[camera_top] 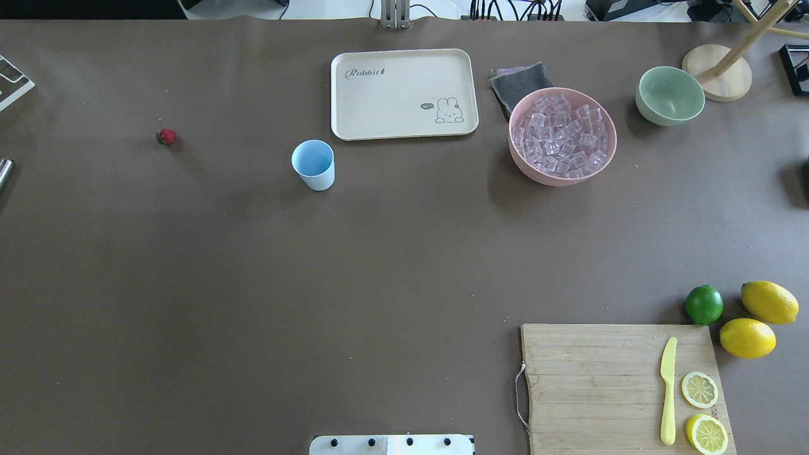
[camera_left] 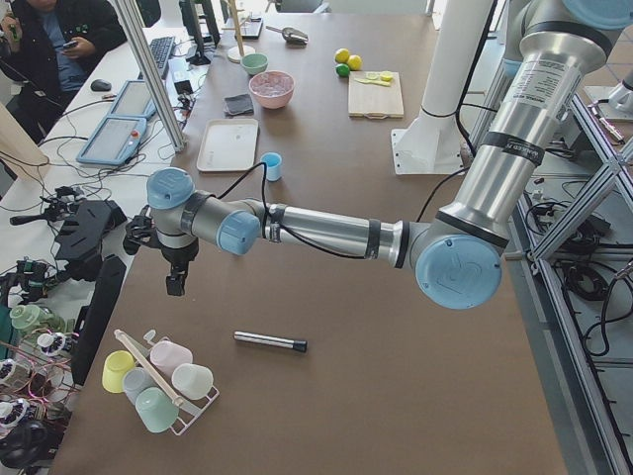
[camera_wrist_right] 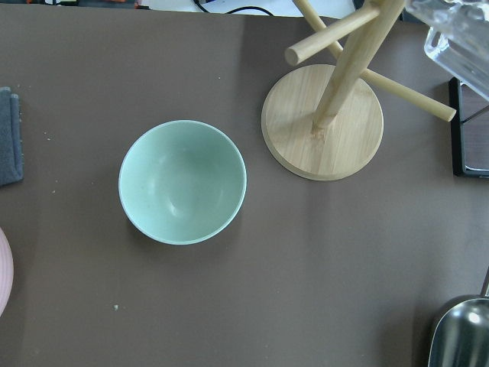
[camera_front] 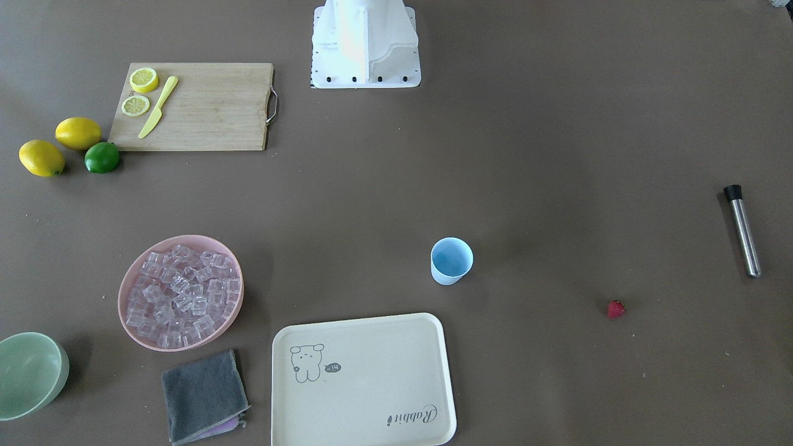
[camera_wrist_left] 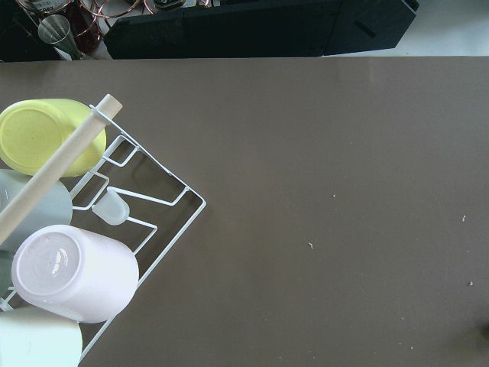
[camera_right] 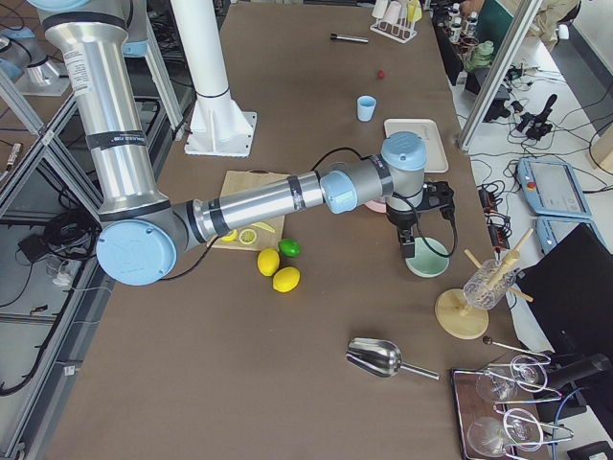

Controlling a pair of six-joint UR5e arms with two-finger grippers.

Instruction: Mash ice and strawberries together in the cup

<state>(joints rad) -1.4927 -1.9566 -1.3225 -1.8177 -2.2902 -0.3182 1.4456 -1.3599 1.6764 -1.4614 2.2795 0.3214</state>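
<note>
Wide brown table [camera_top: 253, 265], crumb-speckled; desks, cables and a seated person [camera_left: 59, 40] along one side. Near tray [camera_top: 404, 95], upright and empty: cup [camera_top: 313, 164]. Alone on bare brown, well apart from it: strawberry [camera_top: 166, 136]. Heaped in pink bowl [camera_top: 556, 179]: ice [camera_top: 559, 134]. Above a rack [camera_left: 158, 381] of tumblers at the table end, left gripper [camera_left: 175, 282]; over green bowl [camera_right: 428, 262], right gripper [camera_right: 409, 249]; jaws of both impossible to judge.
</note>
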